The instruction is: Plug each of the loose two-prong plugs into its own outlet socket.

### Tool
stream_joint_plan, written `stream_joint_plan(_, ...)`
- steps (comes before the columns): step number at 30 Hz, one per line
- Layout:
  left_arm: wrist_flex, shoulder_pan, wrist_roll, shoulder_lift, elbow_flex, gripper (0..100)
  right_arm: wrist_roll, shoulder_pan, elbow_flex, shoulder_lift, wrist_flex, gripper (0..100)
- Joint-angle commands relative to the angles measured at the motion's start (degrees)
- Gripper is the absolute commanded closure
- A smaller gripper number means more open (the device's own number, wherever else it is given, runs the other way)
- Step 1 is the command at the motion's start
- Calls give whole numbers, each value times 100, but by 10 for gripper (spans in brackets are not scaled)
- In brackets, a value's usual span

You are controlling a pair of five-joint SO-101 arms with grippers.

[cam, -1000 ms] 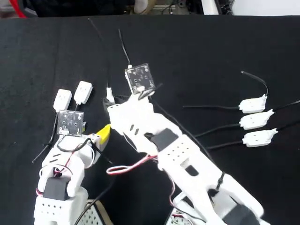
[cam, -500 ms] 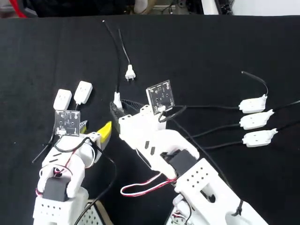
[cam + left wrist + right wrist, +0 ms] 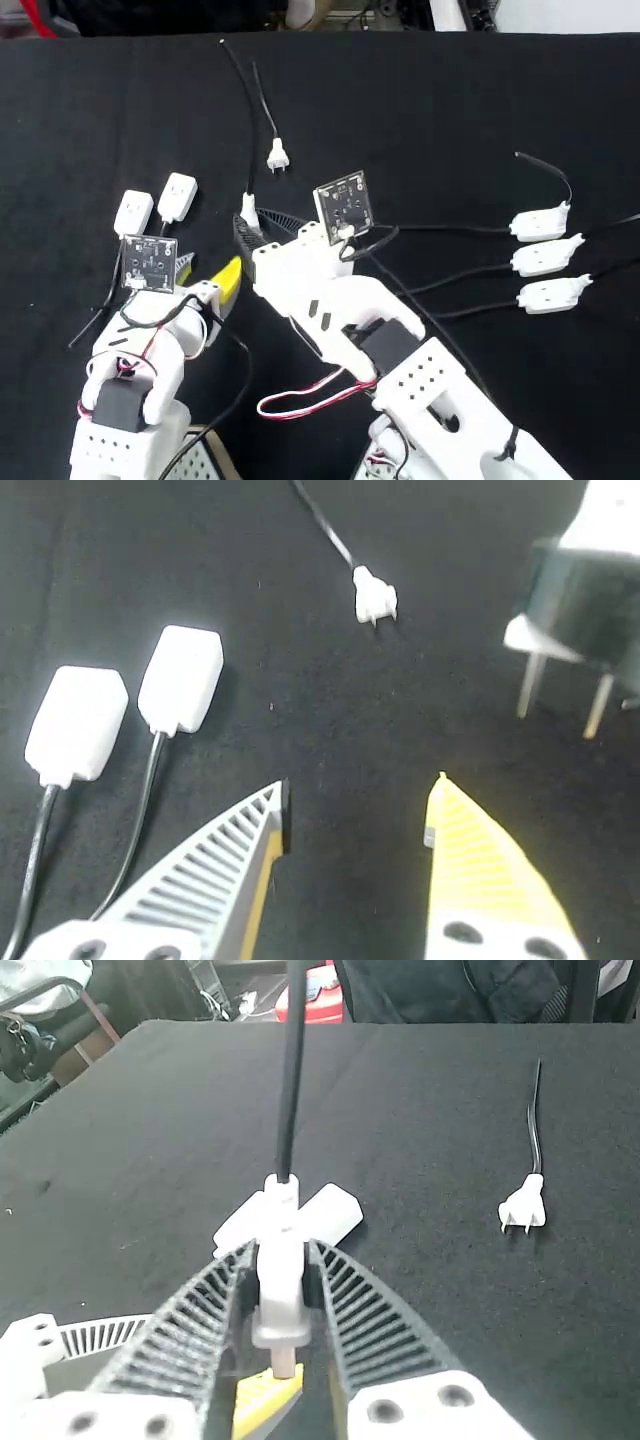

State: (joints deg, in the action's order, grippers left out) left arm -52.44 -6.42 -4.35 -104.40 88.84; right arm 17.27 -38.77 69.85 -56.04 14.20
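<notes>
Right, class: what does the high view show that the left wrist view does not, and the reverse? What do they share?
High view, not left wrist view: three more sockets in a column at the right side of the table. Left wrist view, not high view: the two bare prongs under the held plug in the right gripper. Both: the pair of sockets lying side by side, and the loose plug.

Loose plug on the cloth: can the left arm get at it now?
Probably yes. The left claw is open, and bare cloth lies between it and the loose plug. The right claw, shut on a second plug, hangs close beside that path and may crowd it.
</notes>
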Motion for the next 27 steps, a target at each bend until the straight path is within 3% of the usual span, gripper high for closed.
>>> stream_joint_plan(1,176,-242,-9,-44,-242,772,-9,35,22,-13,-149,987)
stream_joint_plan(7,-9,-462,237,-35,-593,746,-9,44,374,-48,-721,987)
stream_joint_plan(19,-26,-409,281,-35,-813,743,18,44,400,-22,-712,987)
stream_joint_plan(27,387,224,-9,-18,-787,742,-9,-211,365,-40,-290,987)
